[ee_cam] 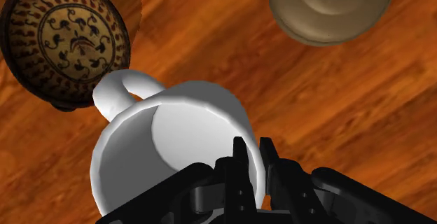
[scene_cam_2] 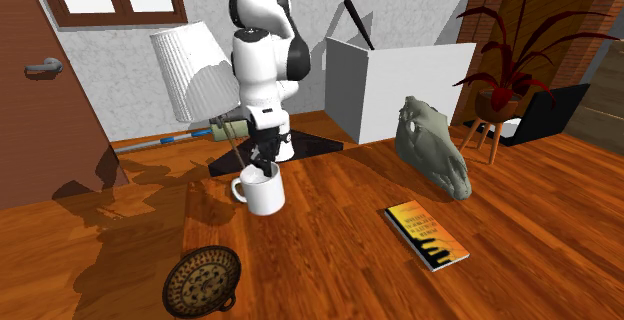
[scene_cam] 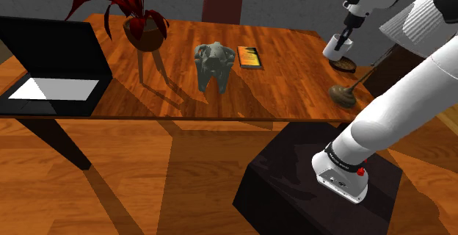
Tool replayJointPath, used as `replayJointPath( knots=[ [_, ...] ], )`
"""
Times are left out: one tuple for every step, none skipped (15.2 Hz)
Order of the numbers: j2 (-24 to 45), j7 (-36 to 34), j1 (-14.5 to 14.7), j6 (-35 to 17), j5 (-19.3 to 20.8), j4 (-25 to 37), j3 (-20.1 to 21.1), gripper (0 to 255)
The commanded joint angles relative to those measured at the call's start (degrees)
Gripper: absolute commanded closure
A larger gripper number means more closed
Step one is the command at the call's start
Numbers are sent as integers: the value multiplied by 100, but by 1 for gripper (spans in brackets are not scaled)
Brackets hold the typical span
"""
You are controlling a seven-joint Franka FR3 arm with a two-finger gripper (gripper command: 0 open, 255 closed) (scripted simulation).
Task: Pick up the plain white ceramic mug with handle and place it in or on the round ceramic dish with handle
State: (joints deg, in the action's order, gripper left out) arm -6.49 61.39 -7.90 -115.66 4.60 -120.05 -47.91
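Observation:
My gripper (ee_cam: 253,152) is shut on the rim of the plain white mug (ee_cam: 175,145), one finger inside the wall and one outside, opposite the handle. The round dish (ee_cam: 66,40), brown with a dark pattern and a small handle, lies on the wooden table just past the mug's handle. In the shoulder view the mug (scene_cam: 338,47) hangs from the gripper (scene_cam: 346,34) beside the dish (scene_cam: 343,65), near the table's right end. The second exterior view puts the mug (scene_cam_2: 262,194) under the gripper (scene_cam_2: 263,164), with the dish (scene_cam_2: 203,280) nearer the camera.
A lamp's round base (scene_cam: 343,94) stands close to the dish, its shade (scene_cam_2: 190,68) behind the arm. Further along the table are a grey animal-head statue (scene_cam: 213,63), a book (scene_cam: 250,57), a potted red plant (scene_cam: 143,28) and an open laptop (scene_cam: 51,72).

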Motion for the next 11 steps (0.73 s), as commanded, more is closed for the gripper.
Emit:
replayJointPath(
  knots=[
    [469, 487, -43, 54, -382, 385, -240, 255],
    [722, 739, -104, 102, -598, 591, -340, 255],
    [985, 993, -195, 163, -825, 807, -416, 255],
    [1256, 1243, -315, 235, -1059, 1033, -468, 255],
    [1530, 1486, -449, 320, -1295, 1269, -510, 255],
    [1799, 1712, -627, 415, -1519, 1516, -511, 255],
    [2063, 1922, -822, 520, -1733, 1773, -495, 255],
    [2317, 2109, -1043, 633, -1927, 2041, -451, 255],
    [2566, 2280, -1269, 752, -2110, 2320, -403, 255],
    [2809, 2432, -1502, 879, -2281, 2612, -349, 255],
    [3050, 2568, -1741, 1012, -2441, 2918, -290, 255]
  ],
)
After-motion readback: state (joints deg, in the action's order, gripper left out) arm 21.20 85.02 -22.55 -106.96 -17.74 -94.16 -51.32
